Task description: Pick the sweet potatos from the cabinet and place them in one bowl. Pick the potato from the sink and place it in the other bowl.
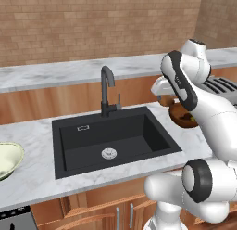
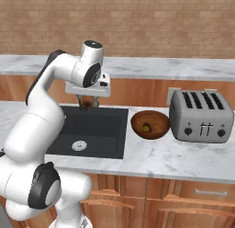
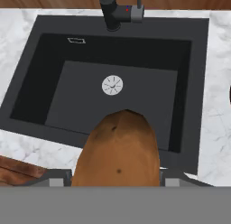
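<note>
Potato [image 3: 118,151], orange-brown, sits clamped between the part-open jaws of the gripper [image 2: 88,103], above the right side of the black sink [image 1: 111,141]. Reddish-brown bowl [image 2: 150,124], right of the sink beside the toaster [image 2: 201,115], apparently holds a dark tuber. Pale bowl [image 1: 9,159] stands far left.

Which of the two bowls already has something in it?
The reddish-brown bowl beside the toaster: a small dark tuber lies inside. The pale cream-green bowl, left of the sink, looks empty as far as visible.
</note>
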Controlling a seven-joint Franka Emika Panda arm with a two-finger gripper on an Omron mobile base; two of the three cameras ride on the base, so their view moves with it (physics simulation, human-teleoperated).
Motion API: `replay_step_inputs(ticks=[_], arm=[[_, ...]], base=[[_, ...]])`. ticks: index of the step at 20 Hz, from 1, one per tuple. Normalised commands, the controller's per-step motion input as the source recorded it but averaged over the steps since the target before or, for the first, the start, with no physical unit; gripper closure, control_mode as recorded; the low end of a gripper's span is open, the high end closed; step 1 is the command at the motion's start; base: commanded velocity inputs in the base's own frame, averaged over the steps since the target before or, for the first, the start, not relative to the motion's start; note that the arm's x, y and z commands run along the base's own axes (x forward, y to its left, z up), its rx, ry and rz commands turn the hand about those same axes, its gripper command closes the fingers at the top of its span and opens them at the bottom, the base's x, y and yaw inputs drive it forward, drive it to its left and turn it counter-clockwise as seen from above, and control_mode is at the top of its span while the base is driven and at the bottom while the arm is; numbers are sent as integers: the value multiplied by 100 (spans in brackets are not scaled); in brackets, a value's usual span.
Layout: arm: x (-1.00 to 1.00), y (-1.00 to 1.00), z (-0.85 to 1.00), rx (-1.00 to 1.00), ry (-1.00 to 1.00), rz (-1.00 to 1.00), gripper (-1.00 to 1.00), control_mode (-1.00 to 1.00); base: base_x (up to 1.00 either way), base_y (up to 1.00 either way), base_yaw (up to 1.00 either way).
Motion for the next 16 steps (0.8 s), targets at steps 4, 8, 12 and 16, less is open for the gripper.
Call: replay_step_inputs(ticks=[4, 8, 12, 16], arm=[[-29, 0, -10, -20, -1, -27, 100, -100], [-12, 0, -5, -4, -10, -24, 100, -100], [-8, -2, 0, 0, -1, -5, 100, -100], [0, 0, 0, 0, 0, 0, 100, -100]], base=[[0, 0, 0], [0, 0, 0], [0, 0, 0], [0, 0, 0]])
